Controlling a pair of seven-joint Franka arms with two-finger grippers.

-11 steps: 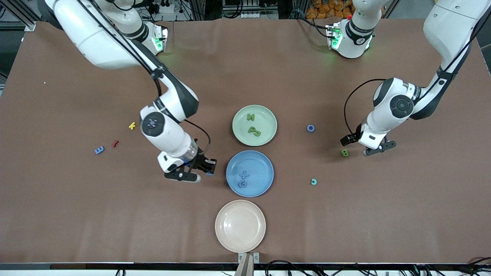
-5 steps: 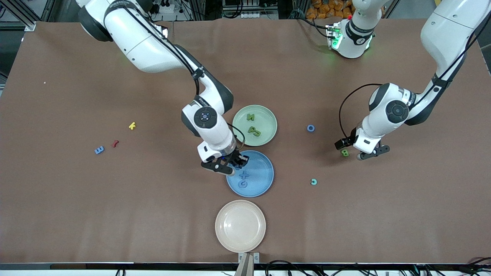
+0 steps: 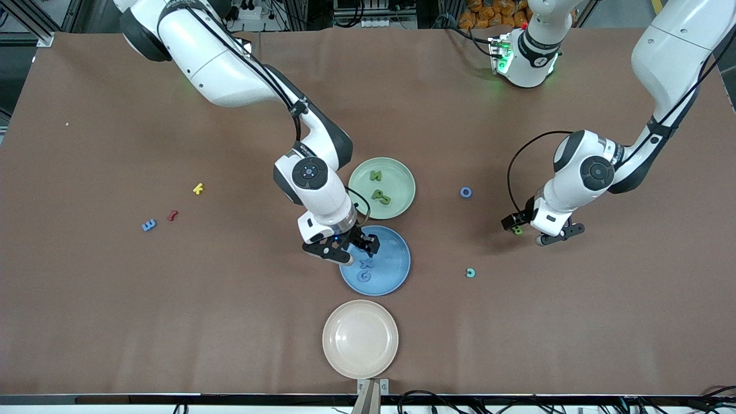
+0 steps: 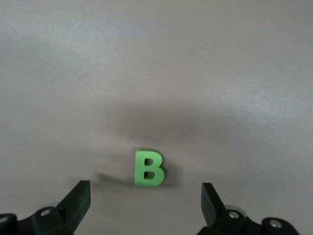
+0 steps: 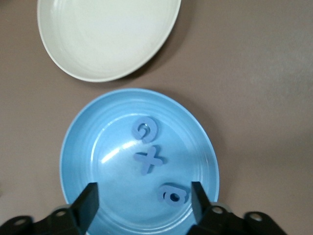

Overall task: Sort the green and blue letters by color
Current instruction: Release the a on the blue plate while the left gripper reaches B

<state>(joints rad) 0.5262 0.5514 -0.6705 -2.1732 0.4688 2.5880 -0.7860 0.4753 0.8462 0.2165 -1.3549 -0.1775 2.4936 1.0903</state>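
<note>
Right gripper open over the round blue plate; left gripper over a small green foam letter.

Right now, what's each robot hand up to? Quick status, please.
Right gripper open over blue plate; three blue letters in it. Left gripper open over green B on table. Nothing in the way.

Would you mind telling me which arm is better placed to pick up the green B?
The left. Its pincer hangs open directly over the green B, which lies flat between its fingers. The right pincer is open over the blue plate, where three blue letters lie.
</note>
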